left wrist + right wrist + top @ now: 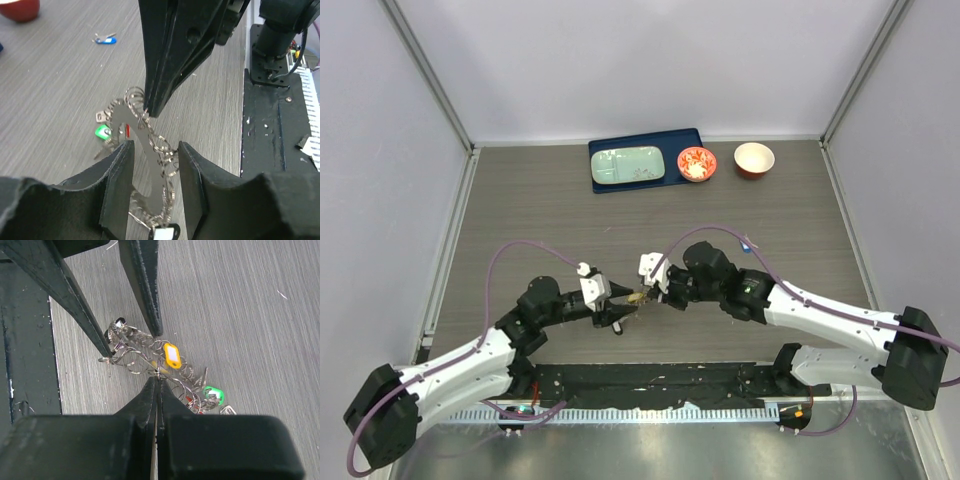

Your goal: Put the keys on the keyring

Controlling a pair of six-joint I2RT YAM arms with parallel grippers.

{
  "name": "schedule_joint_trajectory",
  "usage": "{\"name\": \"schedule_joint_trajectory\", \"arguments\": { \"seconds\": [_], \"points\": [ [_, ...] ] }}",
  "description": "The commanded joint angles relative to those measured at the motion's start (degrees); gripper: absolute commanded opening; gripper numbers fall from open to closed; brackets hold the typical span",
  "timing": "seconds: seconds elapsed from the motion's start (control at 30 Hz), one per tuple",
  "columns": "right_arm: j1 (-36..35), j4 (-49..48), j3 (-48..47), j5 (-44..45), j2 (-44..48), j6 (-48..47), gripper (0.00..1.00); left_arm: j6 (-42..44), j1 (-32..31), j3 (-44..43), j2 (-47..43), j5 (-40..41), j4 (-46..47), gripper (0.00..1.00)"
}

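The keyring [142,150], a flat grey jagged-rimmed ring hung with many small wire rings, is held well above the table between both grippers [636,297]. My left gripper [156,167] has its fingers on either side of it, not yet closed on it. My right gripper [159,377] is shut on a thin wire ring at the keyring's rim [150,357]. Keys hang from it: a green head [214,394], a yellow tag [171,355], a red one [127,131]. A blue key [105,39] lies loose on the table [748,243].
A blue tray [670,140] with a pale green plate [627,165] stands at the back. Beside it are a red-and-white bowl [697,164] and a red bowl [754,159]. The black base mat [650,385] runs along the near edge.
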State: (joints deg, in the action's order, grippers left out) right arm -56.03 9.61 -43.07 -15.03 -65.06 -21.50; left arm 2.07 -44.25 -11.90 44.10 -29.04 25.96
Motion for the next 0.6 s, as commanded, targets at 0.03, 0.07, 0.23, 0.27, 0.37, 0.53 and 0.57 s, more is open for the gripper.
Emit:
{"name": "schedule_joint_trajectory", "arguments": {
  "seconds": [0.03, 0.07, 0.23, 0.27, 0.37, 0.53, 0.57],
  "points": [
    [-0.5, -2.9, 0.3, -2.5, 3.0, -1.4, 0.01, 2.6, -0.1, -3.7, 1.8, -5.1, 5.4, 0.44],
    [-0.5, -3.0, 0.4, -2.6, 3.0, -1.4, 0.01, 2.7, -0.1, -4.1, 2.5, -5.5, 5.7, 0.44],
    [-0.7, -3.2, 0.6, -3.2, 3.3, -1.6, 0.01, 3.5, -0.1, -5.2, 4.6, -5.3, 5.7, 0.41],
    [-0.7, -3.1, 0.6, -3.3, 3.3, -1.6, 0.01, 3.4, -0.2, -5.4, 4.8, -5.4, 5.7, 0.37],
    [-0.7, -3.2, 0.7, -3.4, 3.3, -1.5, 0.01, 3.4, -0.2, -6.0, 5.6, -5.6, 5.6, 0.32],
    [-0.8, -3.1, 0.8, -3.9, 3.3, -1.4, 0.01, 3.4, -0.1, -6.2, 5.9, -4.5, 5.7, 0.3],
    [-0.8, -3.1, 0.8, -3.9, 3.3, -1.4, 0.01, 3.3, -0.2, -6.2, 5.8, -4.2, 5.7, 0.3]
  ]
}}
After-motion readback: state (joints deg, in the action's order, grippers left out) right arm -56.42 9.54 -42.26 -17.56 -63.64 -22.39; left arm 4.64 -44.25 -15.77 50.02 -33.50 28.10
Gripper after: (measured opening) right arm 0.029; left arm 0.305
